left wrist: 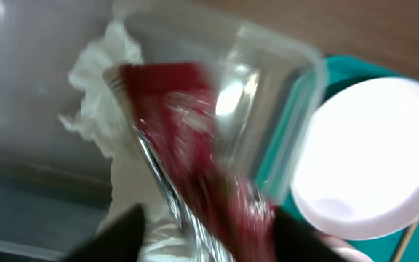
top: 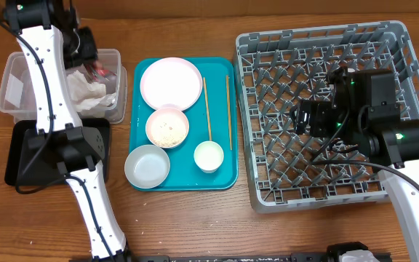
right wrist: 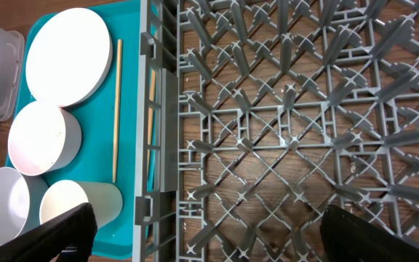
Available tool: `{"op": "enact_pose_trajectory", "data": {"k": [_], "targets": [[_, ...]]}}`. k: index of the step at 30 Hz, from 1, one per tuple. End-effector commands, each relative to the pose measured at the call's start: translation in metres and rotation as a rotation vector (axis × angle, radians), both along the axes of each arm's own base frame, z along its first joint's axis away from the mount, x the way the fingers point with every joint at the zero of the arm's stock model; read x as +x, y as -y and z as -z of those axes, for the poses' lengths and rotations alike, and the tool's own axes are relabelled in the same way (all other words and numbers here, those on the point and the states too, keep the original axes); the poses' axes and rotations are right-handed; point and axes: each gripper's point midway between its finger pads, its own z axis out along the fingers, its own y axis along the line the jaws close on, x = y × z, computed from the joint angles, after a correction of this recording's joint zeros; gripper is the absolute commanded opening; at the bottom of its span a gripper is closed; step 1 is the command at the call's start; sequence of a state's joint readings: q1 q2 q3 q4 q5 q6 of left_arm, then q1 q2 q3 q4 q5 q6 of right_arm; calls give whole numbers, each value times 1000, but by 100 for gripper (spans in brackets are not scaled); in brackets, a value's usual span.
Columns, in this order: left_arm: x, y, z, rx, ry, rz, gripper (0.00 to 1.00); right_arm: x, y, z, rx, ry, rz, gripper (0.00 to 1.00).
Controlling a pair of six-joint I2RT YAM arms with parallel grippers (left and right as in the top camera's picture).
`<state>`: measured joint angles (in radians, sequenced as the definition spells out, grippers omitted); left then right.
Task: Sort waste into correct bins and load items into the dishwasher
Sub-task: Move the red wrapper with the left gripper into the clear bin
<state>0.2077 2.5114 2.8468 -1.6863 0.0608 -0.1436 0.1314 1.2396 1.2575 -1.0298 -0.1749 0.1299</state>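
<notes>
My left gripper (top: 93, 62) is over the clear tub (top: 9, 73), its fingers (left wrist: 209, 244) opening to let go of the red wrapper (left wrist: 188, 124); the view is blurred. The crumpled white napkin (top: 84, 93) lies in the tub and also shows in the left wrist view (left wrist: 100, 87). The black tray (top: 20, 156) lies in front of the tub. On the teal tray (top: 224, 178) are the pink plate (top: 171, 82), the small pink dish (top: 167, 126) with rice scraps, the grey-green bowl (top: 148, 166), the white cup (top: 209, 156) and two chopsticks (top: 206, 109). My right gripper (top: 305, 116) is open and empty above the grey dish rack (top: 268, 196).
The right wrist view shows the rack's lattice floor (right wrist: 268, 131), the rack's left wall (right wrist: 151, 109), and beside it the plate (right wrist: 68, 51), dish (right wrist: 42, 138), bowl (right wrist: 2, 207), cup (right wrist: 86, 200) and a chopstick (right wrist: 116, 109). The left arm crosses the black tray.
</notes>
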Motion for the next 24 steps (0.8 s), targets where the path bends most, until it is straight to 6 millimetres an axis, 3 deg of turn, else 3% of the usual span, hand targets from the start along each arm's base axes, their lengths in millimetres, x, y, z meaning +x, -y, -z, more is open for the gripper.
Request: {"op": "enact_pose_trajectory", "data": {"k": [1, 2, 5, 10, 16, 17, 19, 22, 24], "targets": [[-10, -18, 15, 18, -64, -46, 91, 6, 2, -11, -4, 37, 6, 100], [-11, -21, 15, 17, -61, -51, 99, 6, 2, -11, -4, 38, 6, 100], [-8, -19, -9, -23, 15, -46, 100, 6, 2, -11, -4, 39, 6, 100], [-11, 1, -66, -69, 167, 78, 100, 6, 0, -12, 3, 37, 0, 100], [-35, 25, -147, -92, 356, 150, 100, 5, -1, -12, 11, 36, -6, 100], [-44, 36, -166, -98, 397, 172, 100, 5, -1, -12, 11, 35, -6, 100], [-57, 52, -184, -99, 424, 205, 100, 5, -1, -12, 11, 35, -6, 100], [-78, 85, -188, -93, 391, 276, 100, 5, -1, -12, 11, 35, -6, 100], [-97, 116, -171, -121, 304, 341, 100, 5, -1, -12, 11, 35, -6, 100]]}}
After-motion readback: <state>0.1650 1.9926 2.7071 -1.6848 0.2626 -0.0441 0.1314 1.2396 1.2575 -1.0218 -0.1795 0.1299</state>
